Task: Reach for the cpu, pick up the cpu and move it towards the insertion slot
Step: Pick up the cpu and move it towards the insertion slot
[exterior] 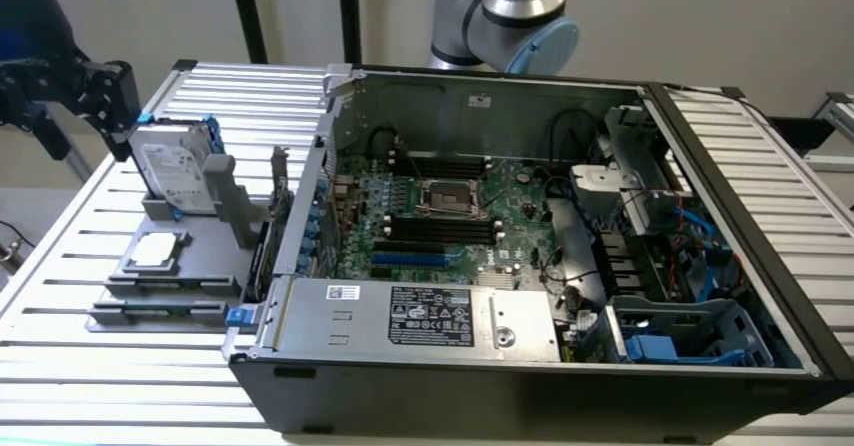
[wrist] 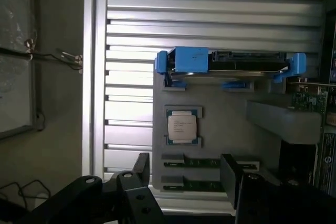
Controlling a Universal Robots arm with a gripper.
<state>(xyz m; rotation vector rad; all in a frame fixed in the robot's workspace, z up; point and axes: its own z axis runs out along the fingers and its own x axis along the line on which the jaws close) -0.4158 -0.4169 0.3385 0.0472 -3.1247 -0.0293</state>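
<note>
Fingers [wrist: 231, 174]: two black ones, spread wide apart, with nothing held between them.
Gripper [wrist: 185, 158]: up in the air over the grey tray, touching nothing.
Memory sticks [wrist: 189, 162]: two green ones, standing on their long edges side by side in holders. They are closest to the fingertips and run across from one finger to the other.
Cpu [wrist: 182, 126]: a small square chip with its pale silver top facing up. It lies flat in its own little holder, just past the memory sticks, about midway between the two fingers. It is apart from both fingers.
Tray [wrist: 226, 114]: flat and grey, under the fingers. It holds the sticks, the cpu and the hard drive.
Hard drive [wrist: 231, 64]: silver with a blue frame, standing on its edge, past the cpu and farther from the fingertips.
Table [wrist: 210, 14]: made of silver slats, under the tray and going on past the hard drive.
Green card [wrist: 307, 100]: off to one side of the fingers, at the tray's edge next to the computer.
Computer case [exterior: 534, 386]: big, black and open on top, beside the tray, well apart from the fingers.
Insertion slot [exterior: 447, 198]: a square socket with a shiny frame and a dark middle, on the green board inside the case, far from the fingers and the cpu.
Robot arm [exterior: 514, 11]: grey with blue joints, behind the case, farthest off.
</note>
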